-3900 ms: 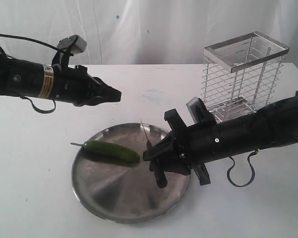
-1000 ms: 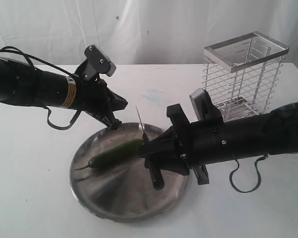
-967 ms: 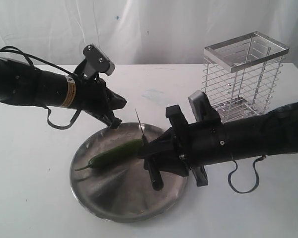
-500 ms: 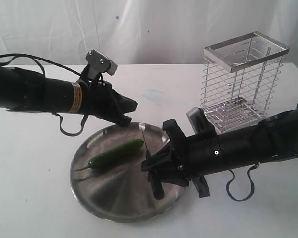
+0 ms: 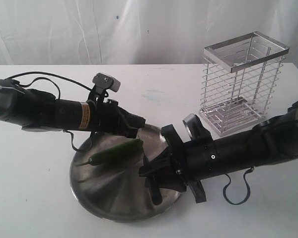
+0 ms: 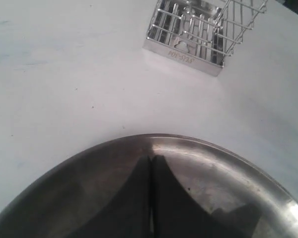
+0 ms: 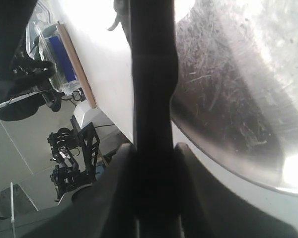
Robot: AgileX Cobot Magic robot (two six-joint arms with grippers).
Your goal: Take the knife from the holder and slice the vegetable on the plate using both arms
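Resting on the white table [image 5: 35, 198], the plate [image 5: 114, 198] sits nearest in the exterior view. The right gripper [image 5: 150, 171] reaches over the plate's right side. Its jaws are clamped on the knife [image 5: 157, 191], whose round handle points down toward the plate surface. The right wrist view confirms the grip: the fingers [image 7: 114, 198] press on the handle from either side. The blade is hard to make out in the exterior view. The chilli [image 5: 114, 152] lies in the far half of the plate, stem toward the left. The left gripper [image 5: 139, 126] hovers over the far rim, just beside the chilli's thick end, jaws pressed together on nothing. Contact with the chilli cannot be confirmed. The holder [image 5: 243, 79] stands upright farther back on the right, well apart from the plate.
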